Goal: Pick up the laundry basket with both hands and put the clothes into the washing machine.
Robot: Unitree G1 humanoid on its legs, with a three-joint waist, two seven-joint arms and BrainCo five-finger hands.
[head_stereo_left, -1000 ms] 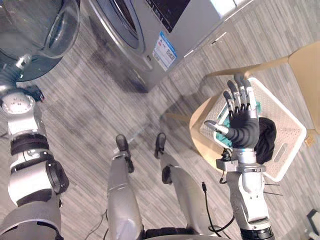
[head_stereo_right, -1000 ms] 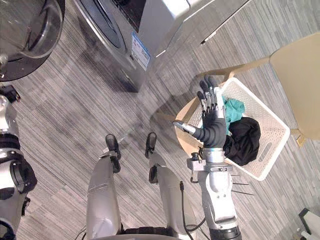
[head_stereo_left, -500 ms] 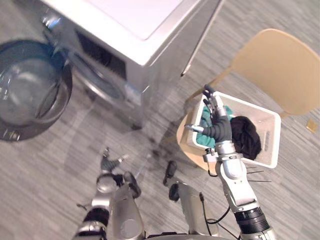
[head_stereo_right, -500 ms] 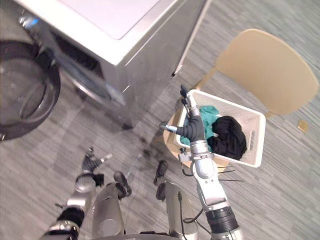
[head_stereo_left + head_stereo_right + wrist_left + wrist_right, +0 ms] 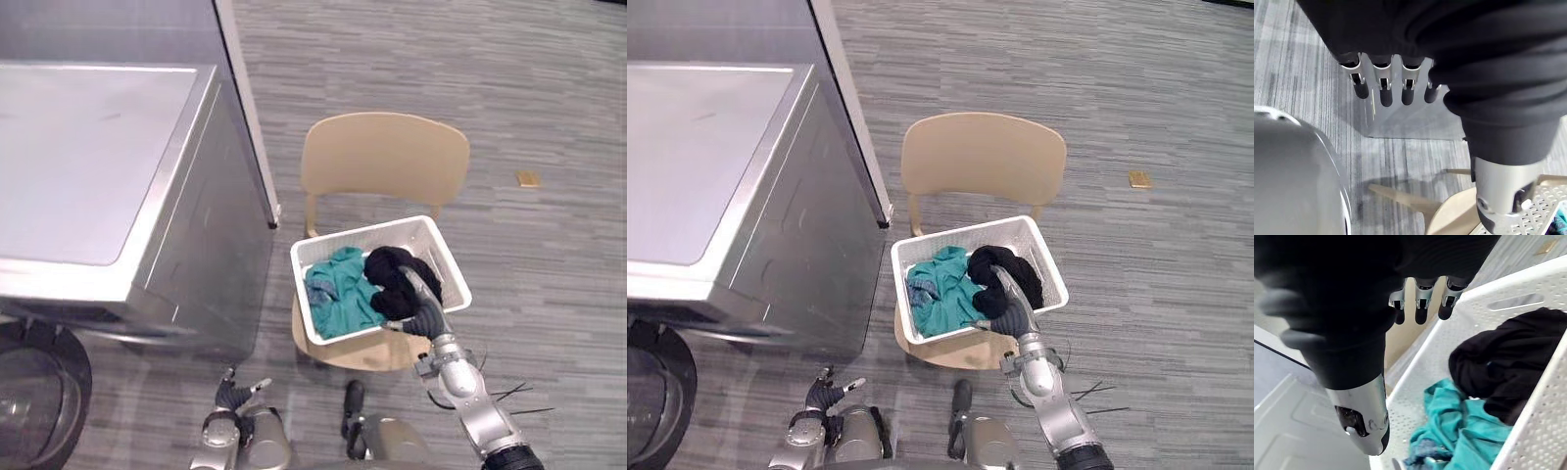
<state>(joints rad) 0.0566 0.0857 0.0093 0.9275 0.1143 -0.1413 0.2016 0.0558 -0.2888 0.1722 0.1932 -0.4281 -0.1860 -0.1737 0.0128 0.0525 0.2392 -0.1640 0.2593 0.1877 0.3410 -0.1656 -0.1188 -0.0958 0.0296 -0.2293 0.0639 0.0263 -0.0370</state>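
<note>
Laundry basket [image 5: 358, 235], white, perforated, on the seat of a tan chair [image 5: 384, 157]; neither hand holds it.

Contents: teal garment [image 5: 343, 299] on the side toward the washing machine [image 5: 88, 166], black garment [image 5: 392, 269] heaped touching it on the other side. The chair stands just beside the silver machine's side wall, and the basket sits slightly askew on the seat. Right hand [image 5: 423, 311] reaches in over the basket's near rim above the black garment, fingers straight, thumb spread, gripping nothing; whether the fingertips touch the cloth cannot be told. Left hand [image 5: 232, 395] is beside the left leg, well apart from the basket, fingers straight and relaxed, empty. A small tan item [image 5: 529, 178] lies on the grey striped floor [image 5: 549, 78] beyond the chair.
</note>
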